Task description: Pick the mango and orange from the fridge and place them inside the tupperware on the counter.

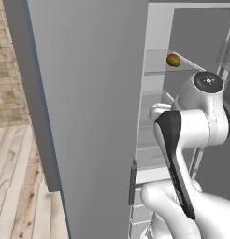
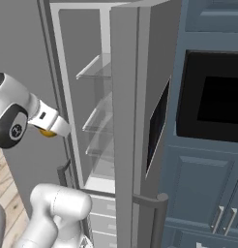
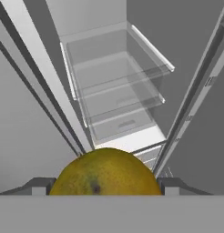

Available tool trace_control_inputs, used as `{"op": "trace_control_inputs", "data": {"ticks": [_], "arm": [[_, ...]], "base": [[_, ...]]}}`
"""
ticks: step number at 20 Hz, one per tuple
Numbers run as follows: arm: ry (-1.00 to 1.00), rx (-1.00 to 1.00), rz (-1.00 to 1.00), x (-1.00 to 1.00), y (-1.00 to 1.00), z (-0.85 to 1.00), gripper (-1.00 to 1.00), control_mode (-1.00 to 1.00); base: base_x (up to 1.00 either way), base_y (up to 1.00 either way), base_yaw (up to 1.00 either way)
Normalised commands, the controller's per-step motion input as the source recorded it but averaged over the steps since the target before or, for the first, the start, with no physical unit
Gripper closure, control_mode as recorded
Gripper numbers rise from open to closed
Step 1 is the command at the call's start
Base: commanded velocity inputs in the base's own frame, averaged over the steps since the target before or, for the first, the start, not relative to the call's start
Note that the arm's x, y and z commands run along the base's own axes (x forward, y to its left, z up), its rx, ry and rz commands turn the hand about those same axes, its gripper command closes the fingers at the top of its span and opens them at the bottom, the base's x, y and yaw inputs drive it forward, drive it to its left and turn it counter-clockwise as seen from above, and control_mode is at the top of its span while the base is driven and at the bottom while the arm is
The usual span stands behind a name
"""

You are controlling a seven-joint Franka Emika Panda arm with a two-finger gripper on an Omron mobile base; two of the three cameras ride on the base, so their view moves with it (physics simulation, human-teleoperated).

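fridge [image 1: 89,116] door shut across the left base view, mango [image 1: 173,60] on a glass shelf [image 1: 156,63] upper right. hand view, bottom centre: gripper [image 3: 104,187] clamped on the orange [image 3: 104,175], roundish, dark dimple facing the camera.

Clear glass shelves [image 3: 116,77] sit in the matt grey fridge [image 1: 89,93]; the orange [image 3: 104,173] looks finely dimpled.

Orange [image 3: 105,173] in hand [image 3: 104,186] (mango [image 1: 173,60] shelved)
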Motion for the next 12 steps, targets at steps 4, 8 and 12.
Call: {"op": "trace_control_inputs", "data": {"ticks": [4, 8, 12], "arm": [[0.0, 0.0, 0.08, -0.33, 0.2, 0.0, 1.0, -1.0], [0.0, 0.0, 0.05, -0.25, 0.13, 0.0, 1.0, 1.0], [0.0, 0.0, 0.0, 0.0, 0.0, 0.0, 1.0, 1.0]], "base": [[0.0, 0.0, 0.0], [-0.3, 0.28, 0.13], [-0.52, 0.88, 0.49]]}}
